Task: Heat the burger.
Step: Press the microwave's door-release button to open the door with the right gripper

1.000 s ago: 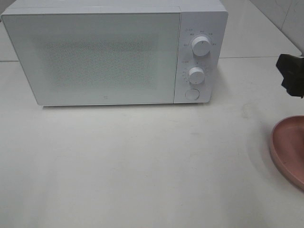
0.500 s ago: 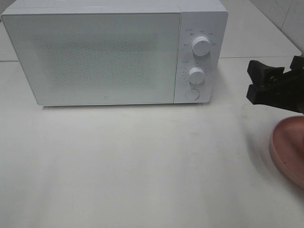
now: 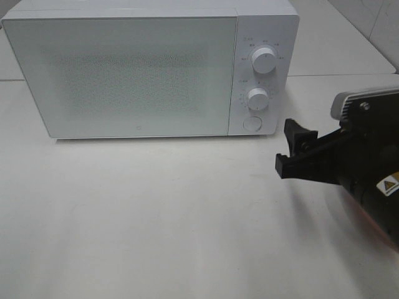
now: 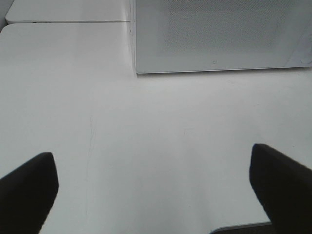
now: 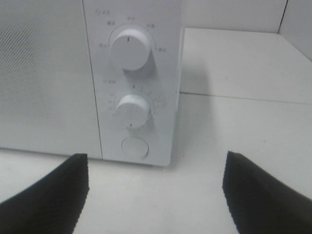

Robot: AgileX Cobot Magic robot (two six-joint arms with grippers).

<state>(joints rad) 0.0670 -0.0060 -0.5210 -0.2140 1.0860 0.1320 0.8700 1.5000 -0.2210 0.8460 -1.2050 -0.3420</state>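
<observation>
The burger is out of view in every frame. A white microwave (image 3: 149,68) stands at the back of the table with its door shut. My right gripper (image 3: 288,148) is open and empty, hovering over the table just right of and in front of the microwave's control panel (image 3: 259,75). In the right wrist view, the right gripper (image 5: 156,195) faces the two knobs (image 5: 129,48) and the round button (image 5: 134,146). My left gripper (image 4: 153,195) is wide open and empty above bare table, short of the microwave (image 4: 219,34). It does not show in the exterior high view.
The table (image 3: 156,218) is white, with a seam (image 3: 336,75) running behind the microwave's right side. The right arm's black body (image 3: 368,162) fills the right edge of the exterior high view.
The right arm has swung in from the right edge toward the microwave's control panel. It now covers the pink plate that showed at the right before. The left arm has not visibly moved.
</observation>
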